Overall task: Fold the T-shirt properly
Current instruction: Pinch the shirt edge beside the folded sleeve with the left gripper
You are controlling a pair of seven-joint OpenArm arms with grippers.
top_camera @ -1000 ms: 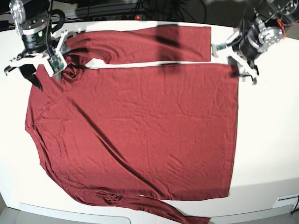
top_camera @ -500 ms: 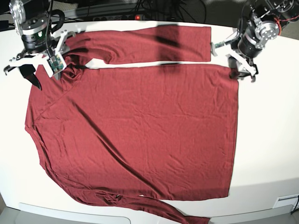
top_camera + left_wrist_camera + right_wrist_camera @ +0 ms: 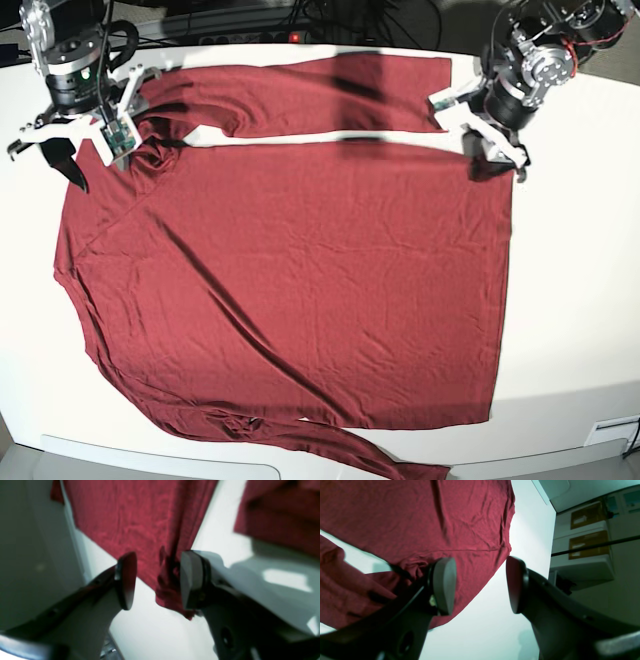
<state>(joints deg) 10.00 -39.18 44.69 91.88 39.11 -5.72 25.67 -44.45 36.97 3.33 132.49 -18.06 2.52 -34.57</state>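
t-shirt [image 3: 290,280] corner between left fingers [image 3: 190,580]

Table [image 3: 570,260]: white, smooth top, fills most of the base view.
Cables [image 3: 330,20]: dark tangle behind the table's far edge.
Cardboard boxes [image 3: 588,517]: two brown, labelled, stacked on shelving.

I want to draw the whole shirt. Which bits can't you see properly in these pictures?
- Lower sleeve of the T-shirt: base view, its end cut off by the bottom edge.
- Shoulder under the right pincer: base view, hidden by the pincer.
- Shirt corner at the left pincer: left wrist view, blurred, partly hidden by a finger.
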